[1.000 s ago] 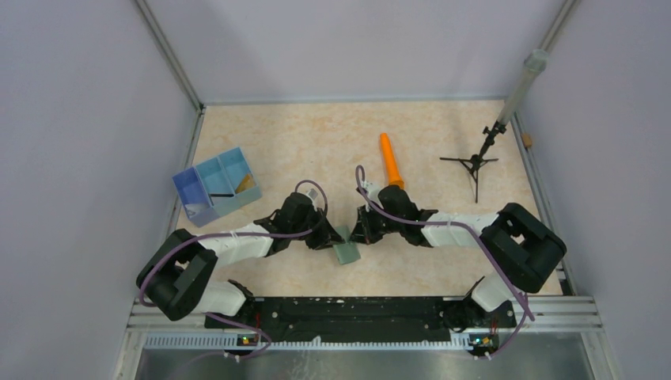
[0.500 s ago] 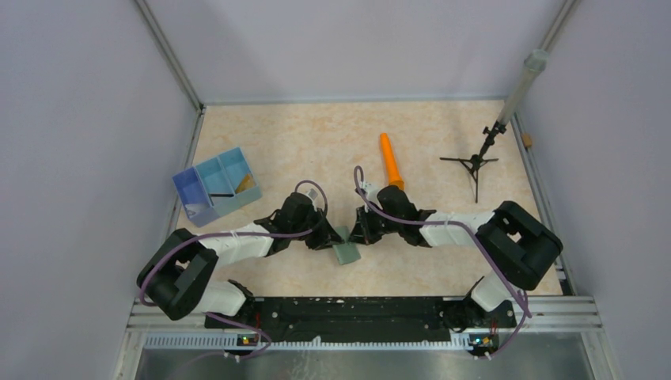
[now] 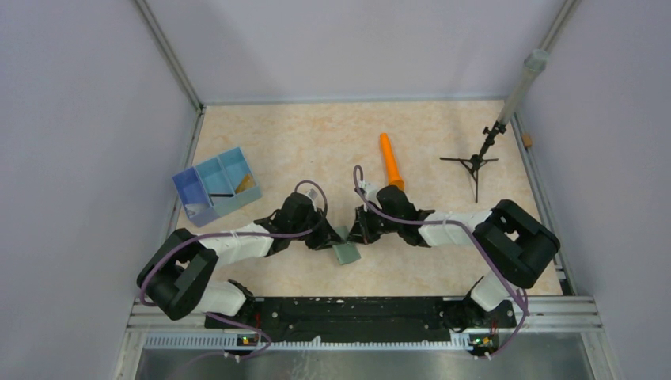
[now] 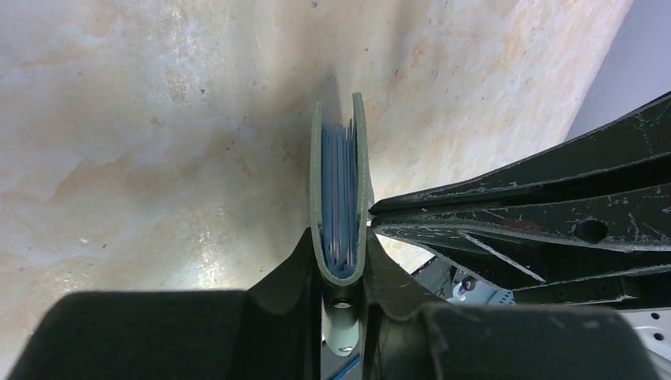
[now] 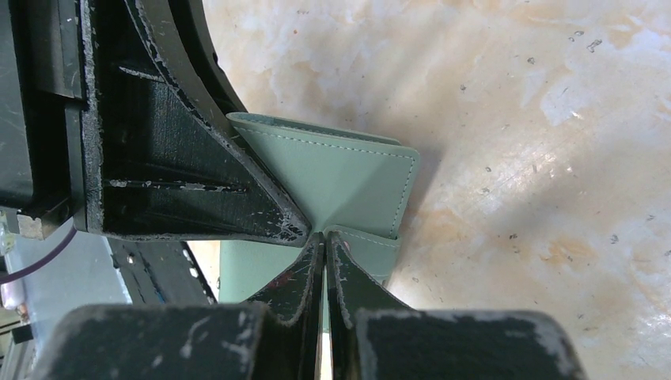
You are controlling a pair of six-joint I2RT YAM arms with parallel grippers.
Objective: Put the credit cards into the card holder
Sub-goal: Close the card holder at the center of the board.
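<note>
The card holder (image 4: 360, 158), a grey-green folded wallet with pale blue leaves inside, stands on edge in the left wrist view. My left gripper (image 4: 340, 237) is shut on its folded spine. In the top view the card holder (image 3: 346, 253) sits between both grippers near the table's middle. My right gripper (image 5: 324, 236) is shut, with its tips pressed against the card holder's outer face (image 5: 348, 174). In the left wrist view the right gripper (image 4: 372, 212) touches the holder's right wall from outside. One gold-tan credit card (image 3: 247, 182) leans in the blue tray, far from both grippers.
The blue three-compartment tray (image 3: 207, 176) stands at the left, with a dark thing in it. An orange cylinder (image 3: 390, 161) lies just behind the right gripper. A small black tripod (image 3: 475, 163) stands at the back right, under a slanted pole.
Both grippers and the card holder stay where they were. The right arm's elbow has drifted slightly to the left.
</note>
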